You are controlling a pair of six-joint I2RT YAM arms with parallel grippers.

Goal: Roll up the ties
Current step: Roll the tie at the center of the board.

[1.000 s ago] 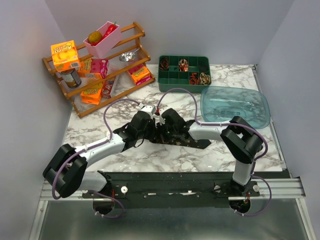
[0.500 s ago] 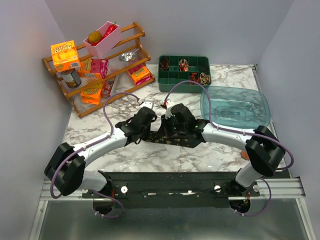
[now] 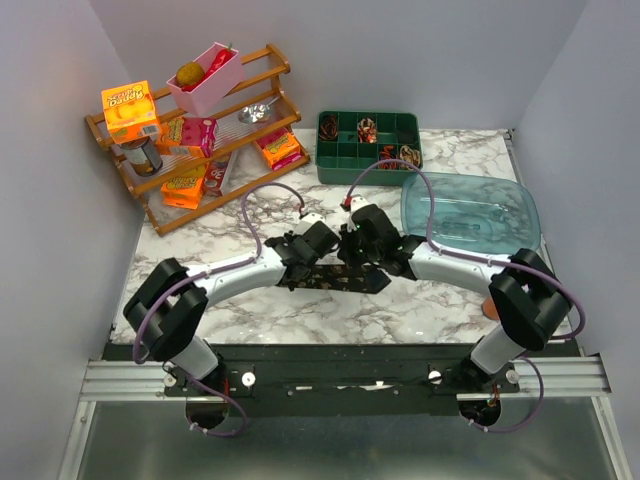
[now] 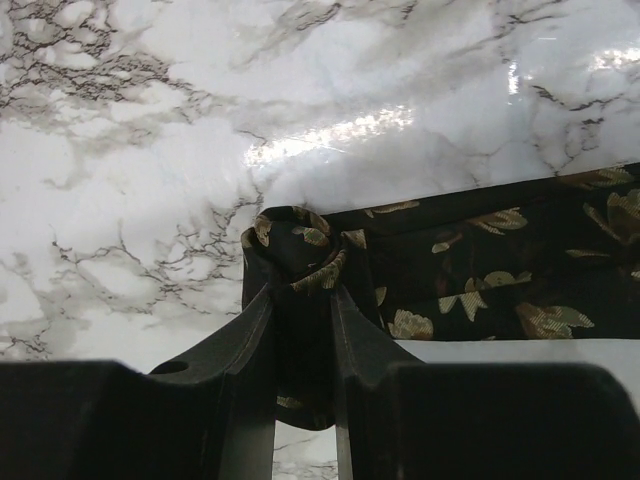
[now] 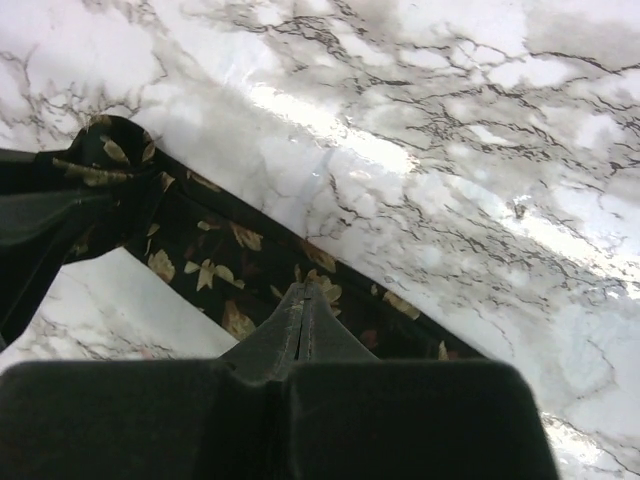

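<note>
Moved: my left arm's elbow has swung in from the lower left corner toward the middle of the top view over the last second, and the left end effector's fingers now sit slightly further left. The right arm's elbow has gone out to the lower right, and the right end effector (image 5: 300, 297) has shifted slightly up and right.
Left end effector: I see it grasping the tie (image 4: 470, 290). Its two fingers (image 4: 250, 340) stand one on each side of the tie's curled-over end, with fabric bunched between them.
Right end effector: clenched, the tips pressed together and pointing down at the tie's flat stretch. I cannot tell whether any fabric is pinched between them.
Tie: a dark strip with a small gold leaf pattern, lying on the desk (image 3: 300, 320) at the centre of the top view under both end effectors. From the curled end at the left, the rest runs flat toward the right.
Coiled ties: several small spirals (image 3: 367, 127) sit in separate compartments of the green tray (image 3: 340, 172) at the upper middle of the frame.
Clear blue tub: (image 3: 470, 210) just right of the green tray, near the right arm.
Wooden rack: (image 3: 265, 52) in the upper left, holding boxes and a pink bin.
</note>
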